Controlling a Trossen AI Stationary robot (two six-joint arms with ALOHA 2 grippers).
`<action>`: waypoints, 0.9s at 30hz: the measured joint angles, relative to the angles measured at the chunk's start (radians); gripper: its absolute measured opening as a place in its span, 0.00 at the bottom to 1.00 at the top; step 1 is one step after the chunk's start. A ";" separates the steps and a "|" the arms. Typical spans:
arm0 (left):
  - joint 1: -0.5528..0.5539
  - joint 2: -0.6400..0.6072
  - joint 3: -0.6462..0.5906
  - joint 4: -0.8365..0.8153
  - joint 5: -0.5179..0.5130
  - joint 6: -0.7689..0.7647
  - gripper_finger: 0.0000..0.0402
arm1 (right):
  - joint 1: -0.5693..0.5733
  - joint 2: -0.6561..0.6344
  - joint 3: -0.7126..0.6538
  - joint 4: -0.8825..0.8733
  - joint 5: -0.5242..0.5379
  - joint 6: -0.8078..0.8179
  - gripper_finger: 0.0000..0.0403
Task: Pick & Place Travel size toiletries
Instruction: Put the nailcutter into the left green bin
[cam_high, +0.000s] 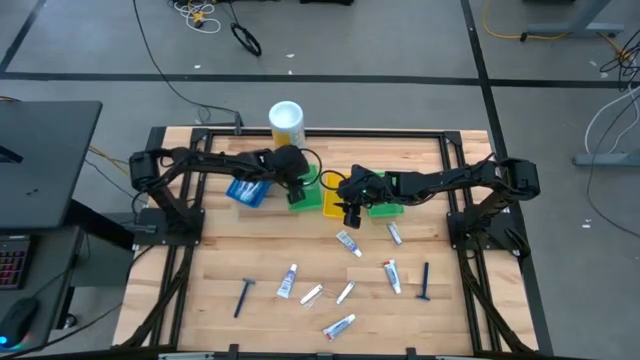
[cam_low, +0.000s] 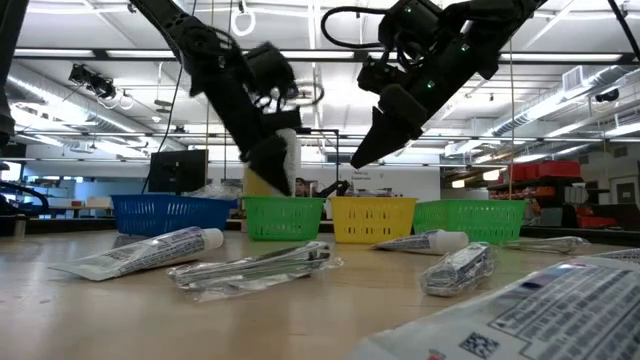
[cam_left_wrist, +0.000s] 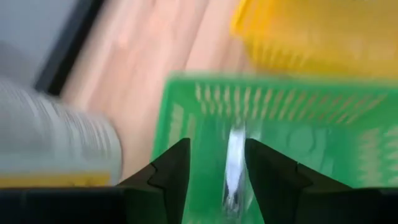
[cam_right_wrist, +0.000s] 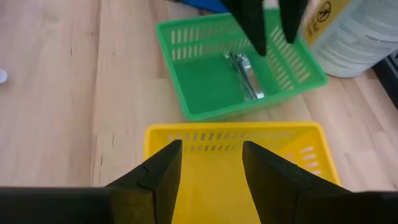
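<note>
A white toothpaste tube (cam_low: 520, 320) lay nearest the low camera, with a silver tube (cam_low: 262, 266) farther back on the wooden table (cam_high: 200, 290). Taking the yellow bin (cam_high: 335, 196) as landmark: far to its left sat the blue bin (cam_high: 248, 190), then the tall canister (cam_high: 286, 124) behind and left of it. Just left of the yellow bin stood a green bin (cam_right_wrist: 205, 93); the left gripper (cam_left_wrist: 216, 165) hung over it with fingers apart, and a slim silver item (cam_right_wrist: 245, 74) lay inside on the bin's floor, free of the fingers. The right gripper (cam_right_wrist: 210, 165) hovered above the yellow bin, its fingers apart and holding nothing. Right of the yellow bin stood a second green bin (cam_high: 385, 207). In front of the yellow bin, scattered toiletries lay on the table, among them a dark blue razor (cam_high: 243, 295) to the left and another razor (cam_high: 425, 282) to the right.
</note>
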 joint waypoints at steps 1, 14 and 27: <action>-0.011 -0.014 0.012 -0.008 0.000 -0.001 0.40 | 0.000 0.000 0.000 0.002 0.000 0.000 0.45; -0.137 -0.302 0.142 -0.350 -0.078 -0.182 0.35 | 0.007 0.000 0.000 0.006 -0.025 -0.030 0.45; -0.444 -0.664 -0.035 -0.464 -0.457 -0.446 0.35 | 0.218 0.017 0.000 0.175 -0.258 -0.011 0.45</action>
